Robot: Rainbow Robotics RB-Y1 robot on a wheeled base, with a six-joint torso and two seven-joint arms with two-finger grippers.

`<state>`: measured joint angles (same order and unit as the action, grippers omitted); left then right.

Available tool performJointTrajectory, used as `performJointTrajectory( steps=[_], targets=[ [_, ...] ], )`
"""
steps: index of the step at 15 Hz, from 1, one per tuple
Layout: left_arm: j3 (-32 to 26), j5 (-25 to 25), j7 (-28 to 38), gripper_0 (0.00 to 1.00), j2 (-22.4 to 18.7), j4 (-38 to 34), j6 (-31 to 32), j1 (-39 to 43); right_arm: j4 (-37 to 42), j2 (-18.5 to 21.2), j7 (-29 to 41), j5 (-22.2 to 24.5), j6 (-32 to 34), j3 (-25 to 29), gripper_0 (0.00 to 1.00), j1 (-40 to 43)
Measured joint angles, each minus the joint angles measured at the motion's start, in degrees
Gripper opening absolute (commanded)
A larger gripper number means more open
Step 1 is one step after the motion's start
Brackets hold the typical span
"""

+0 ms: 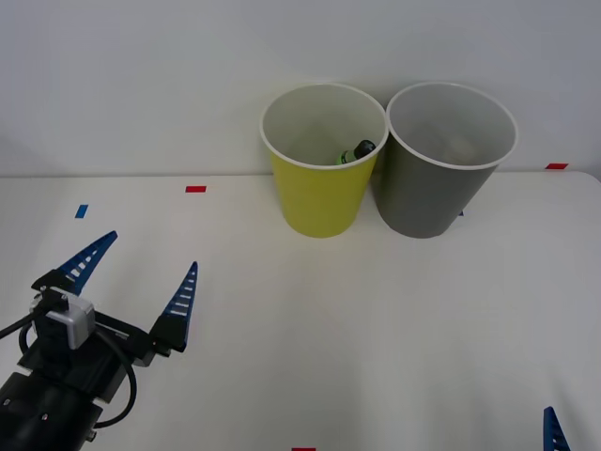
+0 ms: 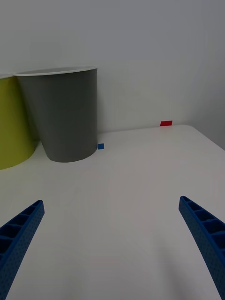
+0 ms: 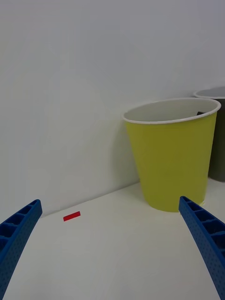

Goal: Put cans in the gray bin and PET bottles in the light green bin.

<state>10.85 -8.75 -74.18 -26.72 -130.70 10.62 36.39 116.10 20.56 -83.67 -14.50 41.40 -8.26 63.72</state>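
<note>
One PET bottle (image 1: 355, 152), green-labelled and black-capped, lying tilted inside the light green bin (image 1: 319, 202), cap toward 2 o'clock against the inner wall. Bin standing upright at 12 o'clock on the white tabletop (image 1: 376, 319), close to the back wall. Just beside it at 3 o'clock, the gray bin (image 1: 434, 197), also upright, rims near each other; whether touching, hard to tell. Something pale and indistinct inside the gray bin. Two bins in all, one bottle.

Left end effector (image 1: 141, 282) low at 8 o'clock in the front view, well apart from both bins, arm reaching forward from the near edge, blue ribbed fingers (image 1: 180, 305) spread wide with nothing between them, tips aimed toward 1 o'clock. From the left wrist, fingers at both corners, light green bin ahead.

Right end effector (image 2: 112, 243) at 5 o'clock by the near edge, one blue fingertip (image 1: 554, 432) showing in the front view; from the right wrist, fingers wide apart and holding nothing, gray bin ahead.

Small tape marks on the tabletop: red marker (image 1: 195, 189) at 10 o'clock, blue marker (image 1: 81, 211) at 9 o'clock, another red marker (image 1: 556, 166) at 2 o'clock.
</note>
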Motion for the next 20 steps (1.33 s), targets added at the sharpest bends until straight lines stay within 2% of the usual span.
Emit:
performJointTrajectory(
  steps=[4,9,14,20],
  targets=[
    [-0.04,0.1,-1.53,1.0,2.46,5.57,10.03,6.61,0.0,0.0,0.0,0.0,0.0,0.0,1.0,0.0],
    [-0.03,1.32,-3.17,1.0,4.7,6.09,14.5,15.29,0.0,0.0,0.0,0.0,0.0,0.0,1.0,0.0],
    [0.3,1.19,-5.23,1.0,9.39,6.15,18.12,25.09,0.0,0.0,0.0,0.0,0.0,0.0,1.0,0.0],
    [1.21,2.82,-7.56,1.0,10.81,9.63,20.82,28.78,0.0,0.0,0.0,0.0,0.0,0.0,1.0,0.0]
  ],
)
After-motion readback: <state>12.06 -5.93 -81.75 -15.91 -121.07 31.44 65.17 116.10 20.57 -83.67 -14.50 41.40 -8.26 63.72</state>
